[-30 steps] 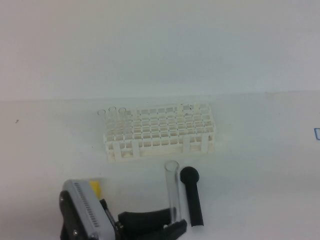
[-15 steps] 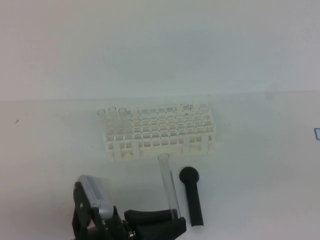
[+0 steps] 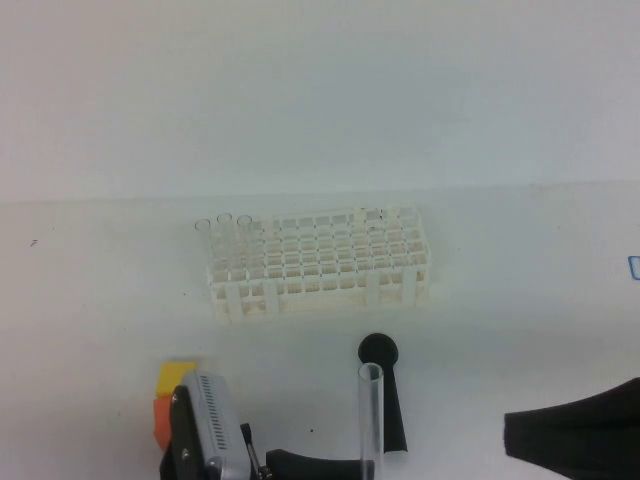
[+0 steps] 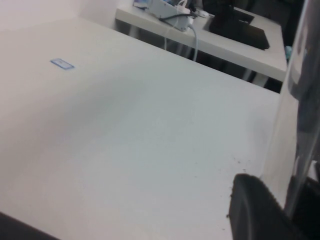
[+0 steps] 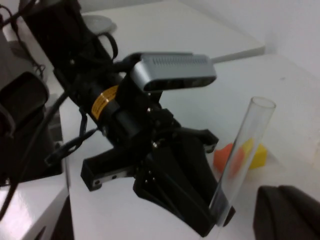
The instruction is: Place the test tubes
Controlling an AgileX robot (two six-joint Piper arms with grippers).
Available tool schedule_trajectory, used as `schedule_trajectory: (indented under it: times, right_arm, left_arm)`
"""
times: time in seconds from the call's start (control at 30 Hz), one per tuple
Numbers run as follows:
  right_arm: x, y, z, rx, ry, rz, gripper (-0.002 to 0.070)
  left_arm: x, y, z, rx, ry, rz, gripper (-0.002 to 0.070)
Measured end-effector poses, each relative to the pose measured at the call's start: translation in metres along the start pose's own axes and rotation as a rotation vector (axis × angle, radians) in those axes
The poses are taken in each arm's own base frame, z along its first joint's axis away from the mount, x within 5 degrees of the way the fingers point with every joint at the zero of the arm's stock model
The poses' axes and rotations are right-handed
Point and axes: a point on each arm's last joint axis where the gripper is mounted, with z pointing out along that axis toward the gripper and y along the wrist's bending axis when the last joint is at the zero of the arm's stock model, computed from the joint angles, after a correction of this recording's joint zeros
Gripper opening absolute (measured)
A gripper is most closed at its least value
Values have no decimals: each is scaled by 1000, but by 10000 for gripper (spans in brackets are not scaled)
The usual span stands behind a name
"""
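Note:
A white test tube rack (image 3: 320, 272) stands mid-table, with three clear tubes (image 3: 224, 232) upright in its far left corner. At the near edge my left gripper (image 3: 362, 464) is shut on the lower end of another clear test tube (image 3: 371, 420), which it holds upright. The right wrist view shows this tube (image 5: 241, 154) pinched between the black fingers of the left gripper (image 5: 219, 216). In the left wrist view the tube (image 4: 298, 125) runs past one dark finger (image 4: 255, 212). My right gripper (image 3: 575, 440) reaches in low at the near right, apart from the tube.
A black club-shaped tool (image 3: 386, 390) lies on the table just behind the held tube. Orange and yellow blocks (image 3: 170, 395) sit beside the left arm's wrist camera (image 3: 215, 435). A small blue label (image 3: 634, 266) marks the right edge.
The left gripper has carried the tube right and nearer to the robot's side. The right gripper has entered at the near right. The orange and yellow blocks are now uncovered.

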Motion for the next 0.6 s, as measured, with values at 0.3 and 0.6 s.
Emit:
schedule_trajectory:
  times: [0.3, 0.6]
  right_arm:
    - [13, -18, 24, -105, -4, 122, 228]
    - [18, -28, 41, -145, -65, 157, 450]
  left_arm:
    - [1, -6, 2, 84, 43, -21, 108]
    - [-10, 1, 8, 70, -1, -23, 108]
